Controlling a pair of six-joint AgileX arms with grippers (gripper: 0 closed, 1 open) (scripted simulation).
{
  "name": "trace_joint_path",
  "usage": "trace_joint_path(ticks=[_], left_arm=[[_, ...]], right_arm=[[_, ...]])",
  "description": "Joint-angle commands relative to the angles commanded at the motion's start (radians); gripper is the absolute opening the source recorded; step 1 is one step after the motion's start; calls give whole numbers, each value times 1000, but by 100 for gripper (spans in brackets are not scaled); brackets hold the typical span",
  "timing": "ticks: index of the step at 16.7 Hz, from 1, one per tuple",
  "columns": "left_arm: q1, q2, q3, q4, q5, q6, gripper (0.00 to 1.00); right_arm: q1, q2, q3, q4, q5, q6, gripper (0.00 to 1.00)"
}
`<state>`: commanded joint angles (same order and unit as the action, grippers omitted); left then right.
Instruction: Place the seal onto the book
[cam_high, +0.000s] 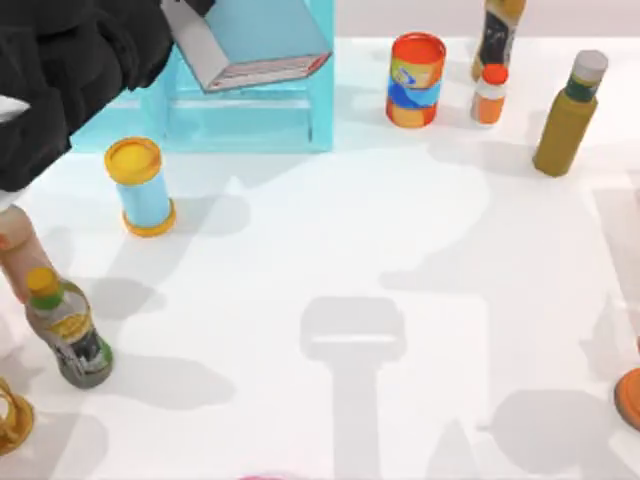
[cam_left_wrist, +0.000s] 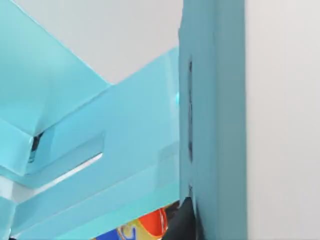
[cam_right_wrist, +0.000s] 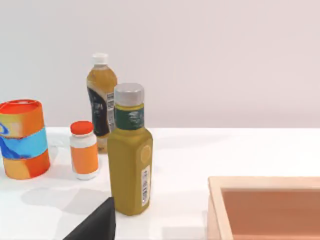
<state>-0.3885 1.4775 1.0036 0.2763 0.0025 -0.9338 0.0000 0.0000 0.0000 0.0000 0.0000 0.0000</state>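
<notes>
A white table (cam_high: 400, 250) fills the top view, its surface crossed by soft grey shadows under bright, even light. A light-blue cabinet (cam_high: 250, 110) stands at its far left edge. Behind the table rises a plain pale wall (cam_right_wrist: 210, 55), bare and evenly lit. A wooden tray (cam_right_wrist: 265, 207) sits at the table's right side.

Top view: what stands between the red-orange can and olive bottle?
The small orange-capped bottle stands between can and olive bottle, in top and right wrist views.

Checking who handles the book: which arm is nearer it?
Left. My left arm meets the book above the cabinet; my right tool is out of the top view, facing the olive bottle from a distance.
</notes>
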Motion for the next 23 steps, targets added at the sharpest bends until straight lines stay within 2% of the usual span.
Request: trace_joint_path(ticks=[4, 7, 11, 14, 16, 18, 23], left_arm=[[-296, 80, 38, -11, -323, -366, 0], [-469, 180, 56, -16, -565, -629, 0], [-630, 335, 65, -23, -860, -929, 0], [-703, 434, 67, -27, -1032, -1097, 0], [-732, 481, 67, -28, -1112, -1175, 0], [-744, 504, 66, -28, -1153, -1215, 0], [-746, 508, 65, -29, -1160, -1222, 0]], right_arm=[[0, 0, 0, 0, 0, 0, 100], [0, 0, 0, 0, 0, 0, 100], [0, 0, 0, 0, 0, 0, 100], [0, 0, 0, 0, 0, 0, 100], [0, 0, 0, 0, 0, 0, 100], [0, 0, 0, 0, 0, 0, 100], [0, 0, 0, 0, 0, 0, 100]])
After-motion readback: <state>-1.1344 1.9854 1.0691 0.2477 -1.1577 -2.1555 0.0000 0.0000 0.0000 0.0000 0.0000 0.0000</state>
